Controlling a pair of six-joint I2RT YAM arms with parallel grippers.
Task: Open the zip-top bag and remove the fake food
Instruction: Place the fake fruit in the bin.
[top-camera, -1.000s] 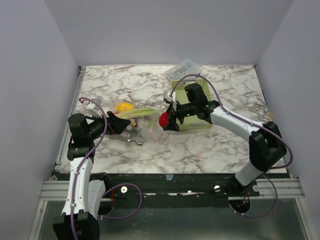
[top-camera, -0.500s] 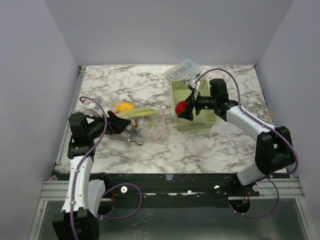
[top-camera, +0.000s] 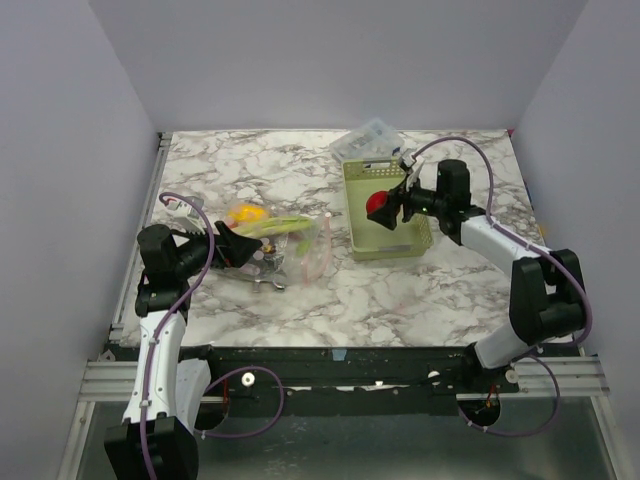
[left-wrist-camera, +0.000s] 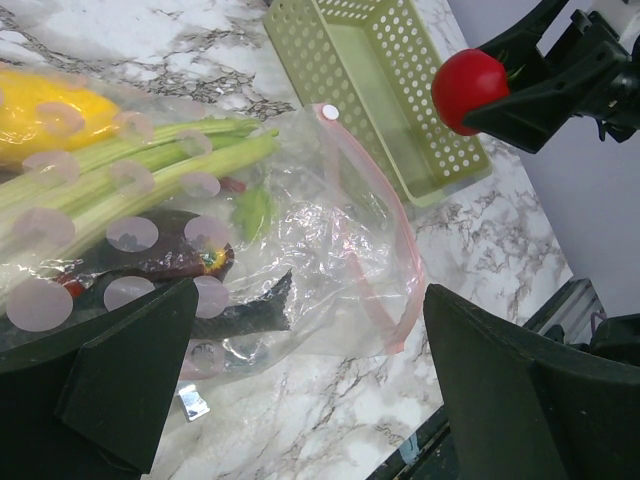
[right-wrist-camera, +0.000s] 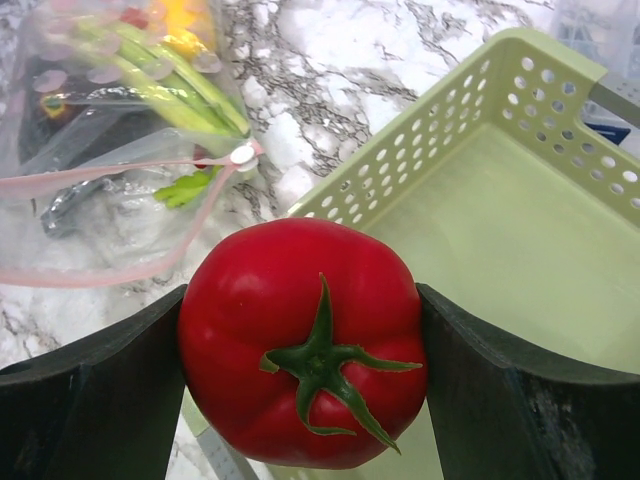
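Above basket (top-camera: 390, 249), our right claw (top-camera: 385, 208) grips red tomato (right-wrist-camera: 305, 340); we risk bounce-out if released high. Left claw (left-wrist-camera: 310, 300) gapes, gripping nothing, at zip-top bag (left-wrist-camera: 340, 230) on bench (top-camera: 300, 170); unpinned bag may slide, more fake food (left-wrist-camera: 130, 170) inside.

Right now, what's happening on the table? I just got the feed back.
The right gripper holds a red tomato above the pale green basket, not yet released. The left gripper is open, over the zip-top bag, which lies on the table with its mouth open toward the basket. The yellow pepper, celery and eggplant are inside the bag.
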